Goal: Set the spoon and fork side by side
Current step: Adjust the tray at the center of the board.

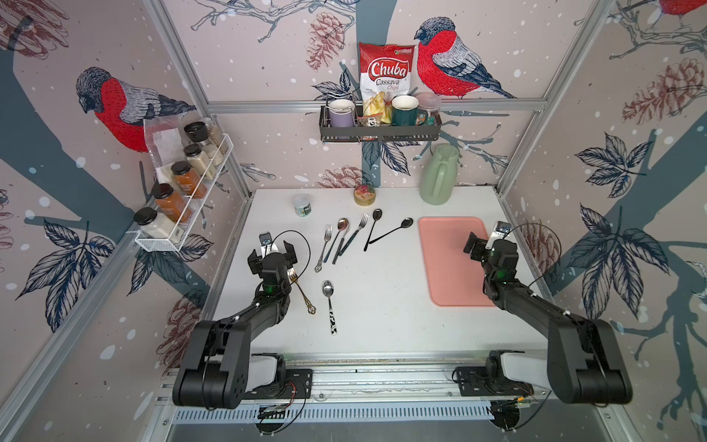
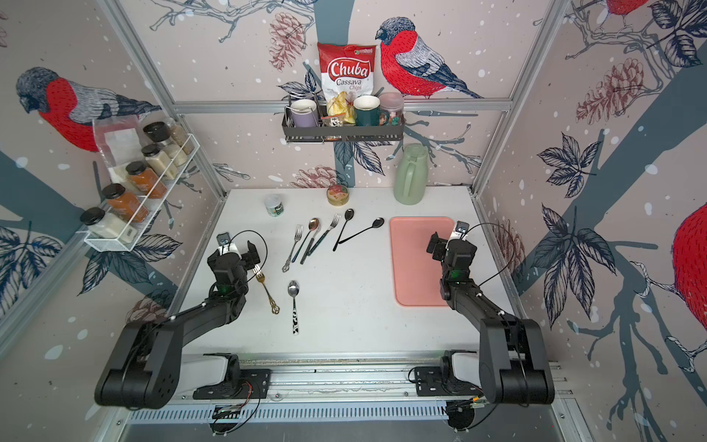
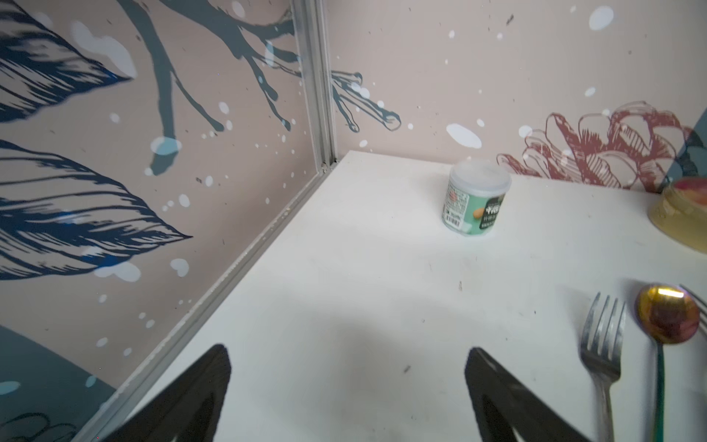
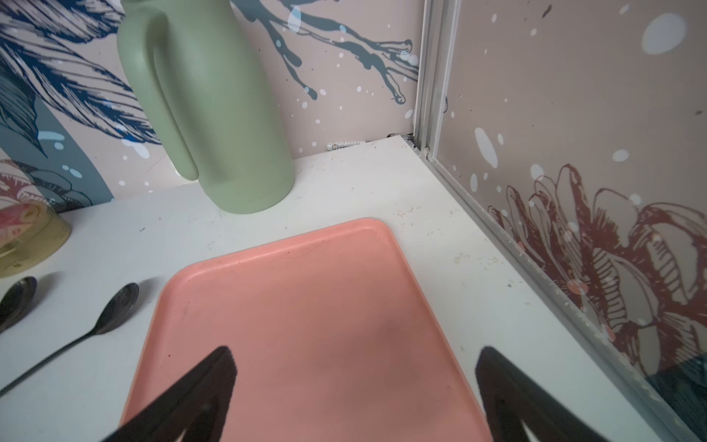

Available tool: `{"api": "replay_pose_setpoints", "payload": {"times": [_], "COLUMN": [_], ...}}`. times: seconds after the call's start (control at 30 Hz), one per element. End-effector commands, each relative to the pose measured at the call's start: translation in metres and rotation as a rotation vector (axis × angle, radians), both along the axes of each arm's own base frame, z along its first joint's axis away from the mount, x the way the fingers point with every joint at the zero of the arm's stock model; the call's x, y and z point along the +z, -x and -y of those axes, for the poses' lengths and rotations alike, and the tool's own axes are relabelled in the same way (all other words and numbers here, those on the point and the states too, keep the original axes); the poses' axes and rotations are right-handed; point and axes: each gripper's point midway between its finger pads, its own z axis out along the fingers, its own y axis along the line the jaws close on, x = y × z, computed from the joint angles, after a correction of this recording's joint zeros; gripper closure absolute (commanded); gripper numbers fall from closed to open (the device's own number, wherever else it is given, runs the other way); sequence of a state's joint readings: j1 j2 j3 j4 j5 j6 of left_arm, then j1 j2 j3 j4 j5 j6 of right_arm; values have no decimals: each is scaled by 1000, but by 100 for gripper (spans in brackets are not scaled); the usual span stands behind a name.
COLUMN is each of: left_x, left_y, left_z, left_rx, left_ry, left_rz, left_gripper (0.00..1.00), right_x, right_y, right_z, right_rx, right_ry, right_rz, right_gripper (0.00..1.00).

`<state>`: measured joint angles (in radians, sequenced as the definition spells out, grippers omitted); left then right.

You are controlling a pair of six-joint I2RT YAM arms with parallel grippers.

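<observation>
A white tabletop (image 1: 386, 317) is seen from above, inside walls papered with red-breasted birds. Near the front of the tabletop lie a gold fork (image 1: 302, 292) and a silver spoon (image 1: 330, 310) with a black-and-white handle. They are close together but not touching, heads pointing to the back. The fork lies at a slant and the spoon almost straight. The fork's tines end just beside the left arm's wrist.

The left gripper (image 3: 349, 358) hovers over bare tabletop, its jaws wide apart and empty. The right gripper (image 4: 355, 350) hovers over a pink tray (image 1: 443, 268), its jaws also wide apart and empty.

Further back, other cutlery (image 1: 344, 237) lies in a loose cluster. A green jug (image 1: 439, 174) stands beyond the tray.
</observation>
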<state>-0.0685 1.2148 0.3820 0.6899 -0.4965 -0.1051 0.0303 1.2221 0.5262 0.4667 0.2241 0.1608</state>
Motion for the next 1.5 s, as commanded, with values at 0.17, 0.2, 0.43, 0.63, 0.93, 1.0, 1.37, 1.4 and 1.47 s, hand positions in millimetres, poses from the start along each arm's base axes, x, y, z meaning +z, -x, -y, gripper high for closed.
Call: {"api": "replay_pose_setpoints", "payload": {"times": [0.17, 0.2, 0.43, 0.63, 0.93, 1.0, 1.37, 1.4, 1.47], "left_x": [23, 21, 21, 19, 10, 8, 20, 23, 30], "left_y": [31, 28, 15, 13, 20, 16, 8, 10, 13], "left_z": [-12, -4, 85, 181, 262, 262, 240, 239, 239], "left_rx": [180, 138, -188, -540, -759, -745, -617, -619, -637], "left_ry": [314, 340, 271, 279, 162, 150, 111, 115, 130], "left_rz": [-8, -30, -218, -307, -458, -466, -429, -417, -382], "left_gripper": [4, 4, 4, 4, 4, 4, 4, 4, 4], "right_x": [11, 11, -6, -22, -72, -80, -129, -133, -144], "right_y": [36, 39, 65, 56, 9, 0, -22, -22, -22], "right_z": [4, 2, 19, 62, 83, 82, 70, 69, 69], "right_rx": [-105, -97, -113, -249, -226, -200, -144, -145, -148], "right_ry": [-295, -309, -360, -326, -235, -239, -311, -317, -325], "right_rz": [-317, -345, -508, -581, -815, -838, -969, -985, -1035], "right_gripper": [1, 1, 1, 4, 13, 15, 20, 22, 28]}}
